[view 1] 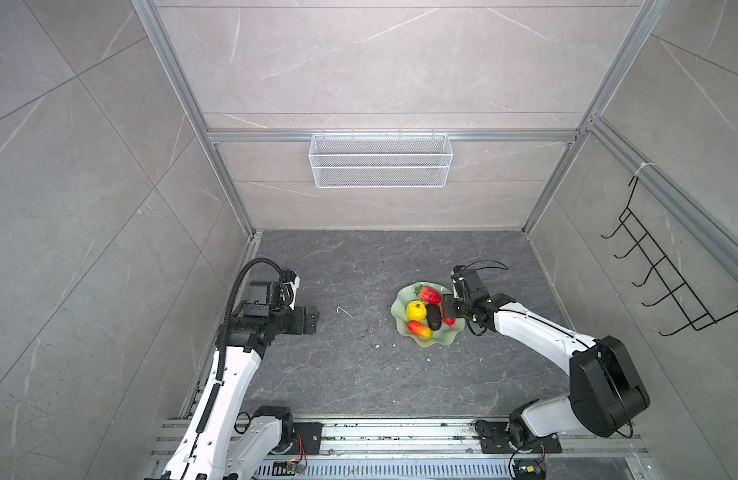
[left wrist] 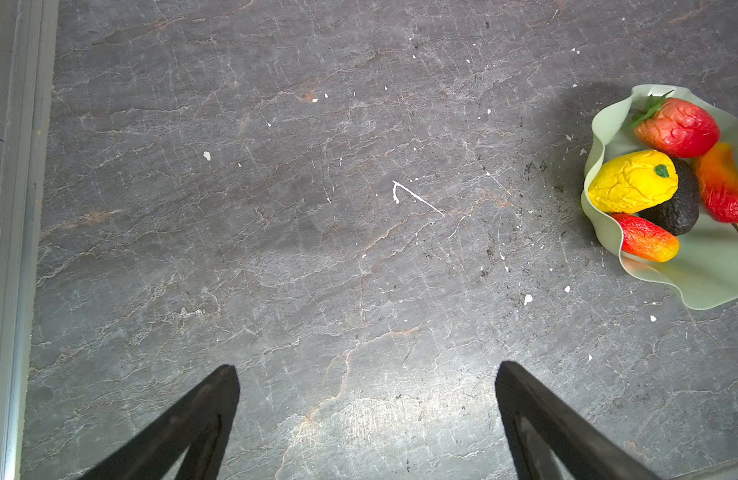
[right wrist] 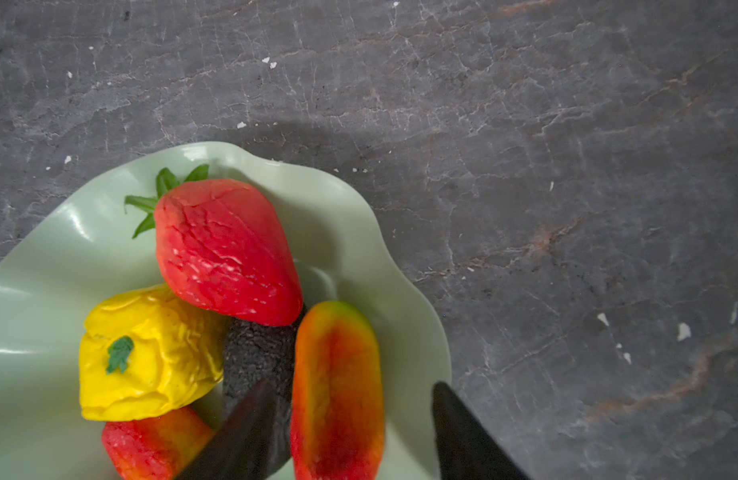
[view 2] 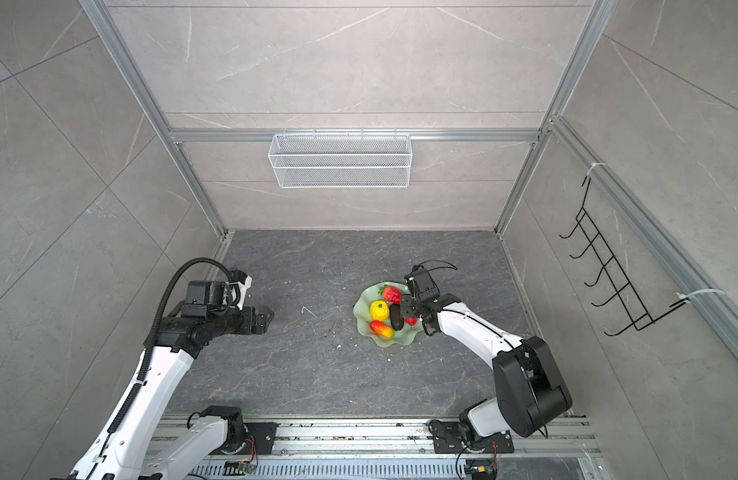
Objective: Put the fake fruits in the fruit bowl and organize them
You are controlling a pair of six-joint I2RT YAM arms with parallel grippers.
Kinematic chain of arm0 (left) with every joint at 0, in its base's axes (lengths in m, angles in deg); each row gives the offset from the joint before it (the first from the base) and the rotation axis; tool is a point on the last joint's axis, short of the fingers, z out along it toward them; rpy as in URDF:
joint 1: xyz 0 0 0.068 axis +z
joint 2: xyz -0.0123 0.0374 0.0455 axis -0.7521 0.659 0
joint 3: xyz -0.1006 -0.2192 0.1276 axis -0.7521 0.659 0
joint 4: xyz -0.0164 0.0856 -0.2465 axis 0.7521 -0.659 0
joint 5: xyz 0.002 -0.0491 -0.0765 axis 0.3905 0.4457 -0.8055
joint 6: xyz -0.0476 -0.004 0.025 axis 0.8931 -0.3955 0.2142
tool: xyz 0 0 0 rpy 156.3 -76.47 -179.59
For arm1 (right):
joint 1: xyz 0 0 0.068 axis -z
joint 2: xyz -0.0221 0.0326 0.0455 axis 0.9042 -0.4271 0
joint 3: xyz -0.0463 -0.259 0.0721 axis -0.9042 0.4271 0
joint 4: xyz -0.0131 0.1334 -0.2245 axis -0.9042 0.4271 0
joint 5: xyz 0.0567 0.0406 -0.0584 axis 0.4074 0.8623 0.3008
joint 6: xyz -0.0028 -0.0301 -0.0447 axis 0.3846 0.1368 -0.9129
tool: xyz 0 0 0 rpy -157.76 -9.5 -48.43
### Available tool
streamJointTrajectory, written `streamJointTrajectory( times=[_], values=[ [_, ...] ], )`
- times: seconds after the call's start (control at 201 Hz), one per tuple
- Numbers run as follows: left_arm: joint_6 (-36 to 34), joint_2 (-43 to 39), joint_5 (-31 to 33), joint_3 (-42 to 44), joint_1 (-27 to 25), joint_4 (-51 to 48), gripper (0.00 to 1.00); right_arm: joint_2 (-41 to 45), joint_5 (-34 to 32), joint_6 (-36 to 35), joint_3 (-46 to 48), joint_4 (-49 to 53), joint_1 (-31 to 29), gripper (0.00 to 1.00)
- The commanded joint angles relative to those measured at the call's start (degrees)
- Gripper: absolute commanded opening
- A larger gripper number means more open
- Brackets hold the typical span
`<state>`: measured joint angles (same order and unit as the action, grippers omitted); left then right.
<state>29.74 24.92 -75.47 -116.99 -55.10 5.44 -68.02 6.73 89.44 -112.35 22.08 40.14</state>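
So all five fake fruits are in the fruit bowl (view 1: pixel 431 340), right of centre in both top views. The yellow fruit (view 1: pixel 416 311) is on the bowl's left side, touching the dark oval fruit (view 1: pixel 434 316). The strawberry (view 1: pixel 429 294) is at the upper edge and one mango (view 1: pixel 419 329) is lower left. The second mango (right wrist: pixel 338 386) lies in the bowl between the fingers of the right gripper (right wrist: pixel 354 386), which are apart, with a clear gap on one side. The left gripper (left wrist: pixel 367 368) is spread wide over bare table (left wrist: pixel 317 249), left of centre.
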Motion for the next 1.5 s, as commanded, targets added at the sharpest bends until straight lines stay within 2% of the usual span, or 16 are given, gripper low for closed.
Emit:
streamJointTrajectory(
  times=[0.0,0.189,0.309,0.444,0.513,0.603,0.767,0.942,0.982,1.066,1.121,1.201,1.341,1.415,1.495],
  values=[
    [-1.1,-0.1,-1.2,-0.1,0.3,0.5,1.00,2.8,-0.9,-1.3,0.7,-0.5,0.4,0.75],
    [-1.0,0.5,-0.8,-0.5,0.3,0.5,1.00,11.1,-5.1,-5.4,0.3,-1.0,1.8,1.00],
    [0.5,0.0,0.9,-2.8,0.2,0.5,1.00,17.3,-4.6,-8.1,2.6,-6.5,6.1,1.00],
    [5.6,-3.2,3.8,-3.2,0.2,4.8,1.00,23.8,2.4,-5.9,9.4,-18.1,16.9,1.00],
    [9.0,-5.4,5.9,-1.1,-0.2,9.3,1.00,25.5,5.0,-4.6,13.2,-24.2,21.3,1.00],
    [11.3,-8.0,11.7,4.5,-0.9,17.2,1.00,26.2,4.7,-5.5,18.8,-32.1,23.5,1.00],
    [12.8,-7.7,21.8,16.4,-1.6,36.3,1.00,23.6,1.9,-8.1,28.8,-45.9,24.3,1.00],
    [2.8,2.1,27.2,26.4,-1.8,59.3,1.00,14.9,0.8,-8.4,30.5,-54.9,24.3,1.00],
    [1.0,4.3,28.1,28.3,-1.8,64.7,1.00,15.0,1.2,-9.6,29.9,-52.8,24.1,1.00],
    [-1.4,8.6,30.1,31.5,-1.8,73.8,1.00,13.8,1.2,-11.5,31.2,-57.7,23.6,1.00],
    [-2.4,11.3,31.1,32.6,-1.6,77.7,1.00,13.5,0.9,-11.6,30.8,-56.6,23.5,1.00],
    [-2.8,15.6,30.9,32.4,-1.3,80.8,1.00,11.1,0.4,-12.1,31.6,-58.2,23.5,1.00],
    [-3.6,23.4,28.7,31.9,0.1,87.3,1.00,0.5,-0.8,-13.3,36.7,-77.1,22.0,1.00],
    [-2.3,26.9,25.6,32.1,2.2,89.4,1.00,0.3,-0.1,-14.4,33.9,-71.2,21.1,1.00],
    [-0.8,30.4,22.2,33.6,4.9,95.4,1.00,-3.2,1.2,-15.0,32.9,-73.1,21.0,1.00]
  ],
)
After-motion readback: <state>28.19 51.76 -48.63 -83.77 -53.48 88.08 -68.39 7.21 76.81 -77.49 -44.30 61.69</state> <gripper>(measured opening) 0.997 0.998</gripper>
